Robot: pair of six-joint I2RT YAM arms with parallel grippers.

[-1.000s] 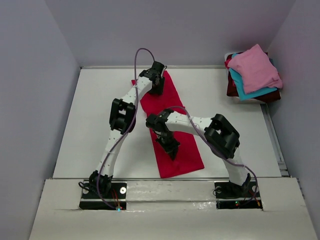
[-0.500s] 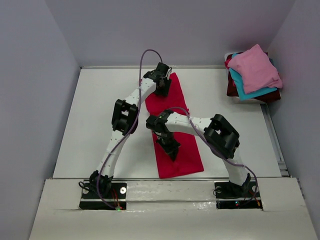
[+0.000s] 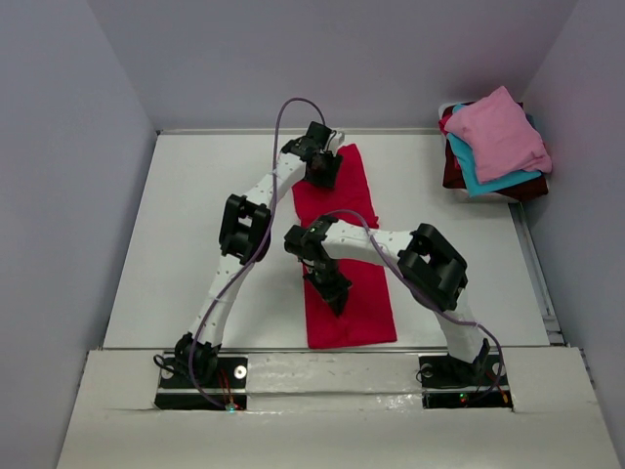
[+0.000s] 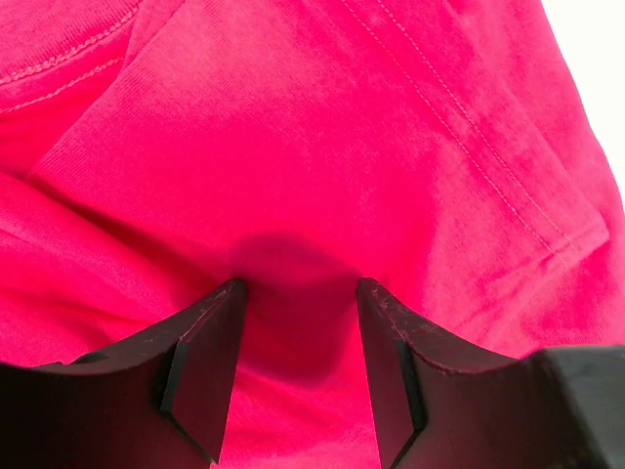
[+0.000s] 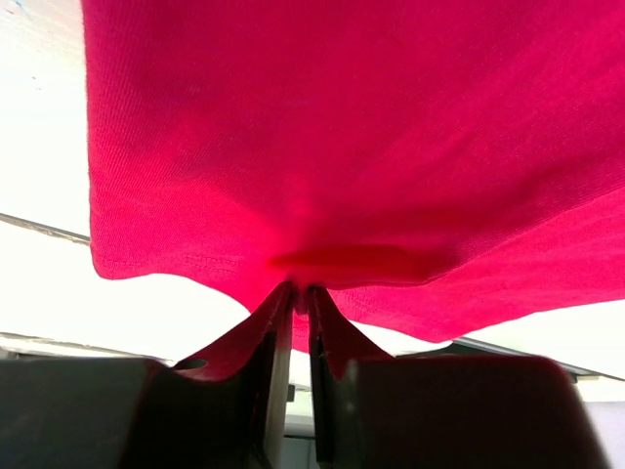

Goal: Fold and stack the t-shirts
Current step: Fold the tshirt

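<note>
Red t-shirt (image 3: 369,311) lies as a long folded strip mid-tabletop (image 3: 195,215). Light and limp, no stiffness, so I'd pinch it at hems or corners, both ends together. Right end effector (image 5: 300,288) is clenched on the near hem, cloth draping off it. Left end effector (image 4: 298,288) has jaws apart, tips pressing the far end.

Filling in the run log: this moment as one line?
left gripper open, pressing crimson-red cloth t-shirt | right gripper shut on same shirt
</note>
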